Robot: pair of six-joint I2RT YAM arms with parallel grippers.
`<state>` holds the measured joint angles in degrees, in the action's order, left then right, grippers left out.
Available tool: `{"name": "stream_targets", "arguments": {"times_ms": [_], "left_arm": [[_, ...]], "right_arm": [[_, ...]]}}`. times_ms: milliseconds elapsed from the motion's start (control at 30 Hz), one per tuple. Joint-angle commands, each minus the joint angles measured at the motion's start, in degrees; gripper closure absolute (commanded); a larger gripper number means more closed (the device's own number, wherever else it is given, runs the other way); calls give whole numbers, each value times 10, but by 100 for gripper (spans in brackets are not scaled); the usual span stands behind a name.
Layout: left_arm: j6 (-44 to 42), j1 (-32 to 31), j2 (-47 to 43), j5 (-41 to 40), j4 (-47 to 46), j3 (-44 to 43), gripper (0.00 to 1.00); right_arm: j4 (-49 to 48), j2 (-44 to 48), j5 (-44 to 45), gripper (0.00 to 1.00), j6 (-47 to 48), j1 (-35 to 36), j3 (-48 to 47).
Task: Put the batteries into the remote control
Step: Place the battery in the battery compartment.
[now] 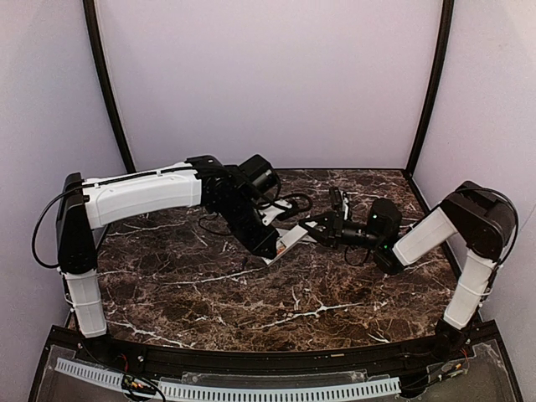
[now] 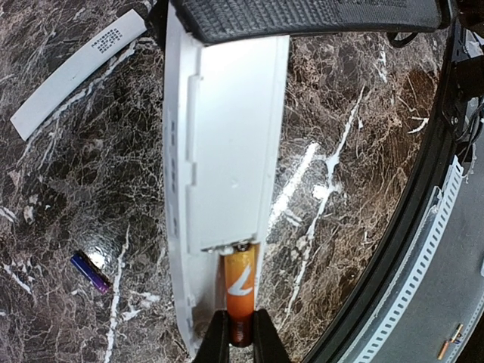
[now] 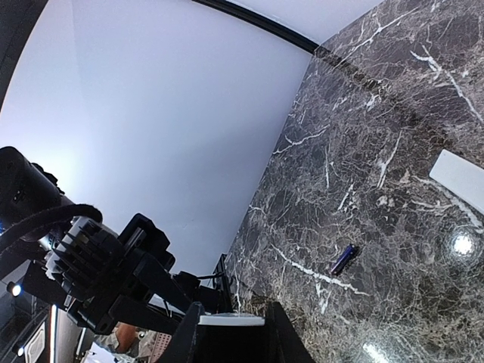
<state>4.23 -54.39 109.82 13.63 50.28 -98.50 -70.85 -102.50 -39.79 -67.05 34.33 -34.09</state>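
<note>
Remote control clamped by right fingers; orange battery pinched by left fingers at remote's recess. Risk: battery jammed askew if pushed off-axis. Purple battery seen on counter near remote.

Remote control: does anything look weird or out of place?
Its back is open: the white cover lies apart on the table, and the purple battery lies loose there too, not in the remote.

Bright overhead light, small glare spots
</note>
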Motion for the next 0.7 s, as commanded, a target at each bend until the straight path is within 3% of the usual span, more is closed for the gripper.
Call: {"name": "stream_targets", "arguments": {"times_ms": [0, 300, 667], "left_arm": [[-9, -4, 8, -20, 16, -8, 92], [-11, -4, 7, -28, 20, -10, 81], [-13, -4, 5, -37, 21, -18, 78]], "right_arm": [[-77, -5, -11, 100, -28, 9, -6], [-89, -11, -10, 100, -36, 8, -3], [-91, -13, -6, 100, -44, 6, 2]]}}
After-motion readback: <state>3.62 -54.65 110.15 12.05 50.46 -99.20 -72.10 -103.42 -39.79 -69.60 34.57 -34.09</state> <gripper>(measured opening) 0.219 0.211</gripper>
